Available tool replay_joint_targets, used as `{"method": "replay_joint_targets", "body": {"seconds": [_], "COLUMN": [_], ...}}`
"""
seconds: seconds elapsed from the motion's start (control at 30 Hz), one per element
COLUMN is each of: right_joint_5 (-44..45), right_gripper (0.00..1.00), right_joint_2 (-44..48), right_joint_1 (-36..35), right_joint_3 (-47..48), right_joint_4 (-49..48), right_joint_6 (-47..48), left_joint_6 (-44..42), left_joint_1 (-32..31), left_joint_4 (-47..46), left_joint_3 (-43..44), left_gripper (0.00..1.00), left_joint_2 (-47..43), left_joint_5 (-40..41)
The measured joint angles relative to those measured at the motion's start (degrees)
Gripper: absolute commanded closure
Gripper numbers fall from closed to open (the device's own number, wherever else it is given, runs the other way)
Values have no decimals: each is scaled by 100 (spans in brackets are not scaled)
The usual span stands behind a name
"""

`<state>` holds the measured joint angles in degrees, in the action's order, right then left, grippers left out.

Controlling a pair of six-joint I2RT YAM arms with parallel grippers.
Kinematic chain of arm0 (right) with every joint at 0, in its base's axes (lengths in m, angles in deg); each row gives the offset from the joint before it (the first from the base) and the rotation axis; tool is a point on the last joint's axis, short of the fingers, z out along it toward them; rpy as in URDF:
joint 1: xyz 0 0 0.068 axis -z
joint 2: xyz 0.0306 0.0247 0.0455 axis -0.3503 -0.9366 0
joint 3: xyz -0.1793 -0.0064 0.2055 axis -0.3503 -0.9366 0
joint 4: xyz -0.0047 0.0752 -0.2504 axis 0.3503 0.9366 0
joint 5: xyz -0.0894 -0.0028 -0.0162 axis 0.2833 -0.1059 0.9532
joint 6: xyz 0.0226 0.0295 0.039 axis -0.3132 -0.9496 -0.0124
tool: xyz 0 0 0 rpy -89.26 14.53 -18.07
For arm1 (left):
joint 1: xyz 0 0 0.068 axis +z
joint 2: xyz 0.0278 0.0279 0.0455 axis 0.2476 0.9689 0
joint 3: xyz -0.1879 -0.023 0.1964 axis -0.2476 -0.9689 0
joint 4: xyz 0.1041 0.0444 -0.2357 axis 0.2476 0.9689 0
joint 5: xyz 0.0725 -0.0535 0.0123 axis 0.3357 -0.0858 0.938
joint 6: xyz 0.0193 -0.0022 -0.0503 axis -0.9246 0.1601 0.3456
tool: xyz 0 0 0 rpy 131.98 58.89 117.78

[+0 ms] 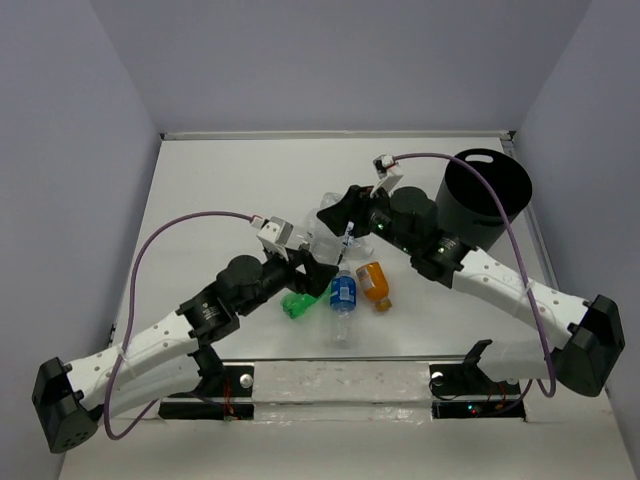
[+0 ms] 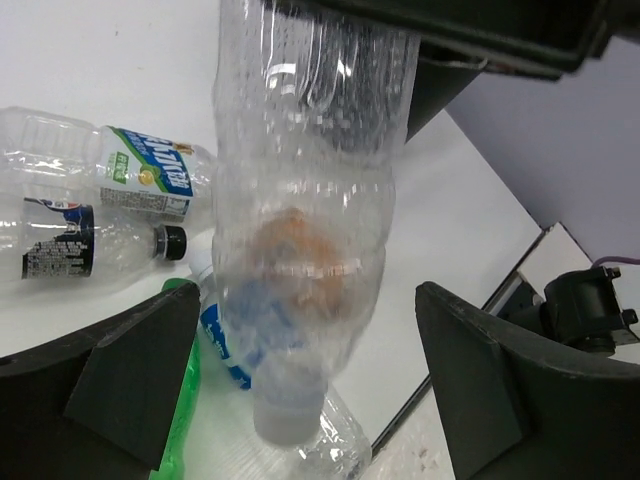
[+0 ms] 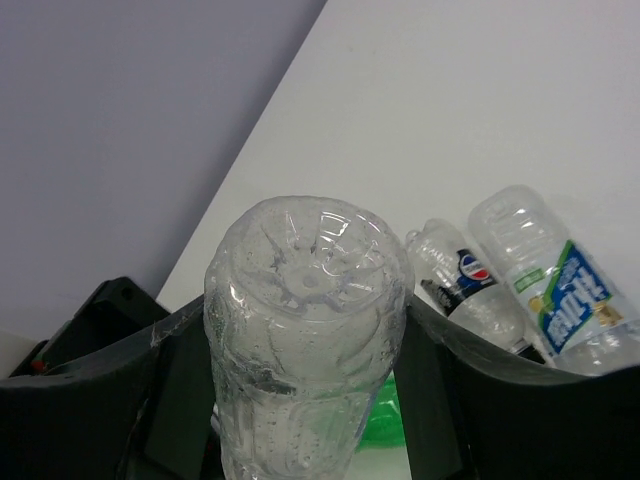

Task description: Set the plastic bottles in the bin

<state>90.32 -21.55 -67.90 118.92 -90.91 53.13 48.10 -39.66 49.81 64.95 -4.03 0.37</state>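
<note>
Both arms reach in to mid-table, wrists nearly meeting. The right gripper [image 1: 340, 208] clamps a clear bottle [image 3: 305, 300] near its base, cap hanging down. The left gripper [image 2: 307, 300] is spread wide on either side of it, not touching. The black bin [image 1: 480, 225] stands far right, partly behind the right arm. The green bottle [image 1: 296, 305], orange bottle [image 1: 374, 284] and blue-labelled bottle [image 1: 343, 293] lie on the table, the green one partly hidden.

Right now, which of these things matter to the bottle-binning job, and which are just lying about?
For the job:
black bin
raised clear bottle
green bottle
orange bottle
blue-label bottle
blue-and-green-label bottle
black-capped bottle

Not part of it:
purple cables
white table
</note>
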Motion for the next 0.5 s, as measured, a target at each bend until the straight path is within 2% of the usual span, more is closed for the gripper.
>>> {"method": "replay_joint_targets", "body": {"seconds": [0.27, 0.43, 0.5], "right_joint_5": [402, 2000, 2354], "right_gripper": [65, 65, 65], "right_joint_2": [262, 535, 514], "right_joint_1": [1408, 2057, 2398], "right_joint_3": [929, 1705, 1965], "right_joint_4": [407, 586, 573], "right_joint_6": [586, 1735, 2116], "left_joint_6": [-437, -833, -1012], "left_joint_1": [0, 0, 0], "left_joint_4": [979, 1757, 1961], "left_joint_3": [901, 1646, 1797], "left_gripper": [1, 1, 1], "left_joint_2": [-485, -925, -1069], "left_joint_5": [-37, 120, 387]}}
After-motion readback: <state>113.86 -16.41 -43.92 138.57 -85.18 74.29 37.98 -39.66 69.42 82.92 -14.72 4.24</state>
